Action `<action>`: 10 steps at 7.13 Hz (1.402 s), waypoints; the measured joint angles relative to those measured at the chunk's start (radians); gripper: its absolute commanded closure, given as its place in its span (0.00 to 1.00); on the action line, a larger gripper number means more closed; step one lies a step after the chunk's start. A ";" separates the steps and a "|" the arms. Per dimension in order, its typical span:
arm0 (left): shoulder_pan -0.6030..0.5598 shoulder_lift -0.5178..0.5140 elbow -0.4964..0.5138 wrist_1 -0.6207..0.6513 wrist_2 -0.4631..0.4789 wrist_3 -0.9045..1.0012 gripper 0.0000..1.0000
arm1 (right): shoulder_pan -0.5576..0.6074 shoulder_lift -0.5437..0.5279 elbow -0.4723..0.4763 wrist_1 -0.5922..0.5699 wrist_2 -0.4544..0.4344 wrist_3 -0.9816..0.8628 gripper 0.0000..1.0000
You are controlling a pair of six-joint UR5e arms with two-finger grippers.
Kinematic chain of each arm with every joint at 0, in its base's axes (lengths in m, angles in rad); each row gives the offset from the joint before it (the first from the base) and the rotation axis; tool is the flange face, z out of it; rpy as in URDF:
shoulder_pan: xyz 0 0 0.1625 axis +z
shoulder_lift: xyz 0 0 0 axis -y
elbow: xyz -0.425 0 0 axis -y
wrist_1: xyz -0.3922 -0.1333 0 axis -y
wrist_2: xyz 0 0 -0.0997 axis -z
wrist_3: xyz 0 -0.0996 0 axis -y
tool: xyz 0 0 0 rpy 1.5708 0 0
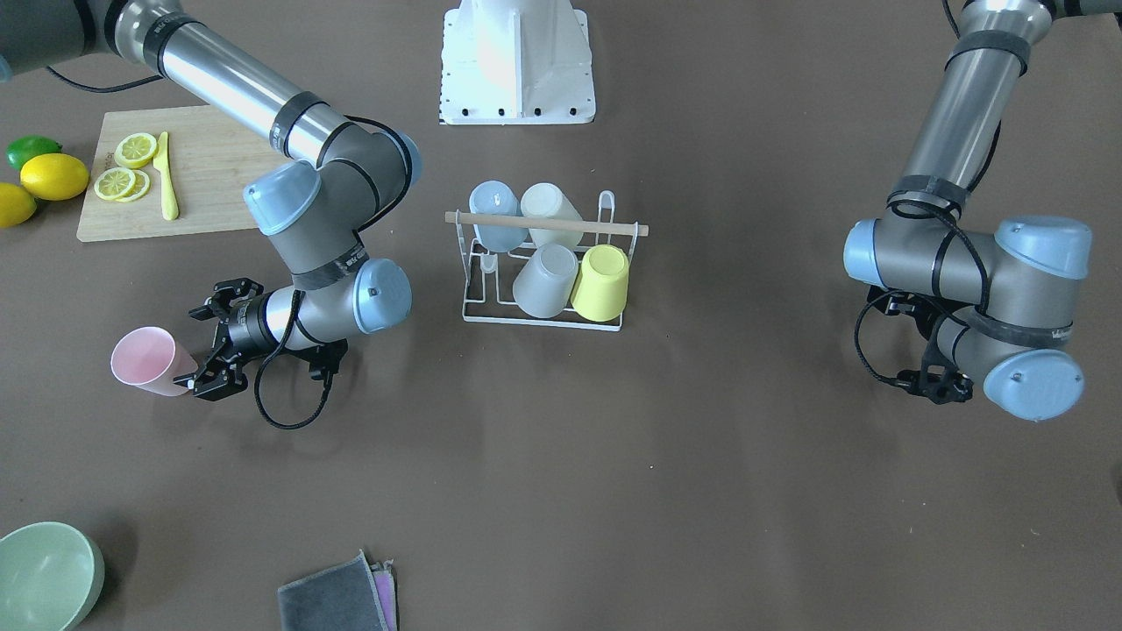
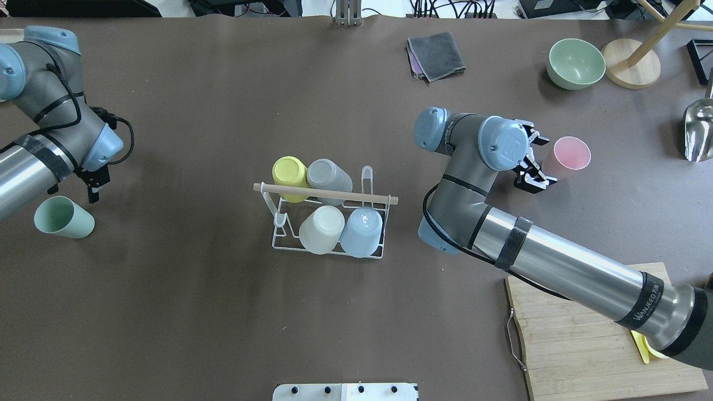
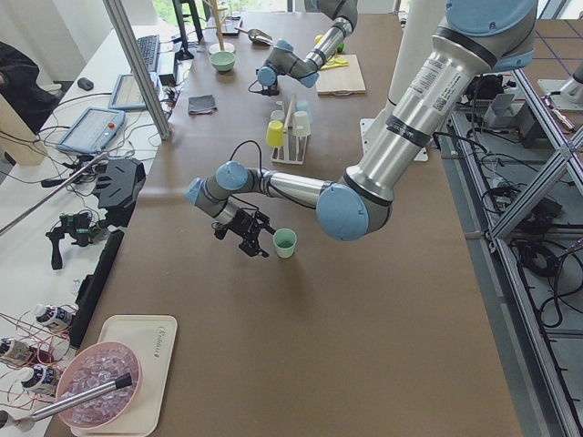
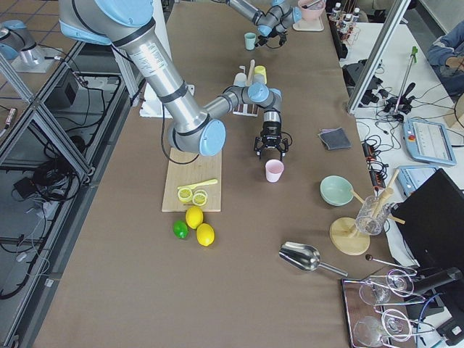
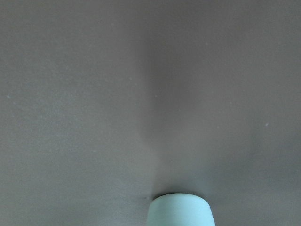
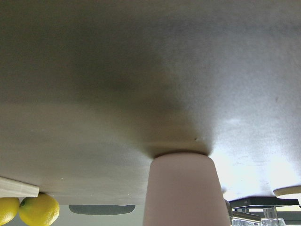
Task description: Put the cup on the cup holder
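Note:
The white wire cup holder (image 2: 384, 198) with a wooden rod stands mid-table and bears several cups: yellow, grey, white and blue. It also shows in the front view (image 1: 614, 229). A pink cup (image 2: 567, 156) stands upright to the right, mouth up. My right gripper (image 2: 543, 160) lies level beside it, open, with the fingertips at the cup's side; the cup (image 6: 182, 188) fills the bottom of the right wrist view. A green cup (image 2: 62, 217) stands at the left. My left gripper (image 2: 93, 186) hangs just beside it, mostly hidden by the wrist.
A wooden cutting board (image 1: 202, 166) holds lemon slices and a yellow knife, with lemons and a lime (image 1: 35, 171) beside it. A green bowl (image 2: 575, 63), a grey cloth (image 2: 437, 54), a metal scoop (image 2: 699, 128) and a wooden stand (image 2: 632, 69) lie at the far side.

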 measured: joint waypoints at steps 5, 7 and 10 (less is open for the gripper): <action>0.050 0.000 0.053 0.033 0.001 0.059 0.03 | 0.001 -0.025 0.004 0.029 0.002 0.000 0.00; 0.060 -0.003 0.070 0.057 0.002 0.102 0.03 | 0.004 -0.034 0.009 0.049 0.001 0.000 0.00; 0.058 -0.019 0.065 0.124 0.006 0.157 0.03 | 0.004 -0.043 0.010 0.077 -0.004 -0.003 0.00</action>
